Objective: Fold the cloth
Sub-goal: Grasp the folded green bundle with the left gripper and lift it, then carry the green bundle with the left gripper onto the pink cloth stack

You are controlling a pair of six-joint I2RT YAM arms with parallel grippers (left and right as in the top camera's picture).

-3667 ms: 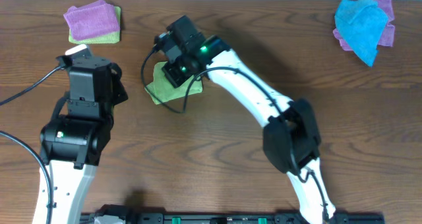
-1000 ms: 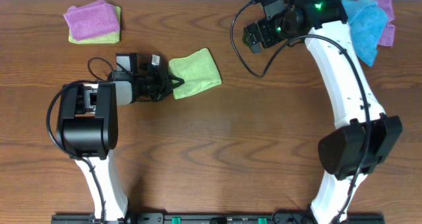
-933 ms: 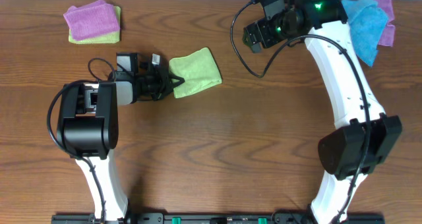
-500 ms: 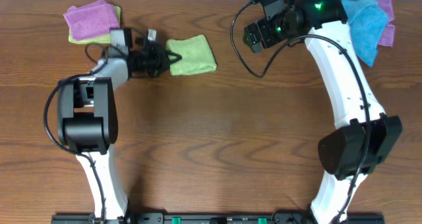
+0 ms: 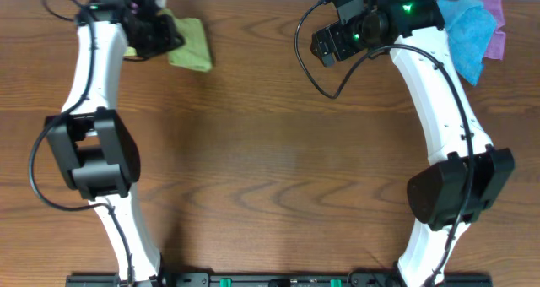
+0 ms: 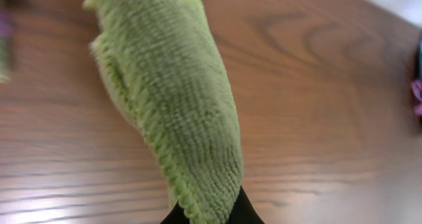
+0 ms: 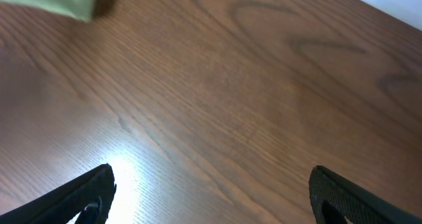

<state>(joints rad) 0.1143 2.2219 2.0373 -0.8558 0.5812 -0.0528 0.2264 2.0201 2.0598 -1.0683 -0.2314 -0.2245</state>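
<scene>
The lime cloth (image 5: 191,42) is a folded bundle near the table's far-left edge. My left gripper (image 5: 171,40) is shut on the cloth's left end. In the left wrist view the cloth (image 6: 178,99) stretches away from my black fingertips (image 6: 245,213), which pinch its near end. My right gripper (image 5: 325,44) hovers at the back centre-right, well apart from the cloth. In the right wrist view its fingers (image 7: 86,197) stand wide open over bare wood, and a corner of the cloth (image 7: 59,0) shows at the top left.
A bright blue cloth (image 5: 467,34) lies on purple cloth (image 5: 498,21) at the back right corner. My left arm (image 5: 97,59) covers the back left corner, where a sliver of yellow-green (image 5: 135,57) peeks out. The table's far edge runs just behind both grippers.
My left gripper has swung the cloth from the left-middle of the table up to the far-left back. The right arm has moved up and across and opened.
</scene>
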